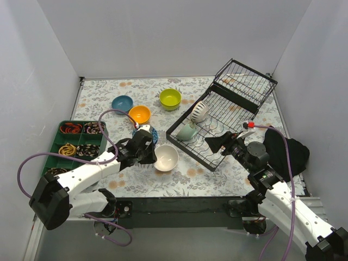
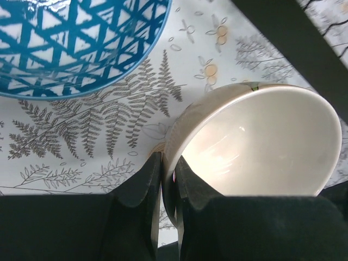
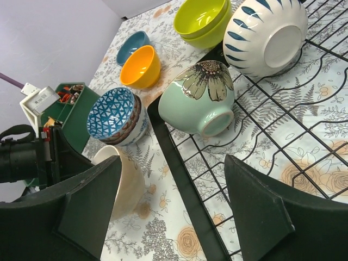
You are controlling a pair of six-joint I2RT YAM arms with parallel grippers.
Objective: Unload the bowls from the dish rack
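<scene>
Right gripper (image 3: 172, 158) is the one to watch. Jaws are spread wide, nothing between them.
Target looks like the pale-green bowl (image 3: 204, 98), at the left edge of the dish rack (image 1: 237, 103). It's left of the gripper and a bit farther out.
It lies on its side, foot pointing back toward the right gripper and mouth facing away to the far left. My read is the jaws need to straddle the rim or wall, not the foot.
The right arm is clearly nearer. It reaches in from the near right, low over the rack's near corner, wrist aimed left.
The striped bowl (image 3: 266, 35) is also on its side, farther back in the rack.
Left gripper (image 2: 167, 179) is busy, fingers pressed onto the rim of the cream bowl (image 2: 261, 141). That bowl is out on the table (image 1: 206, 176), near the rack's near-left side. Can't tell if it's fully set down.
</scene>
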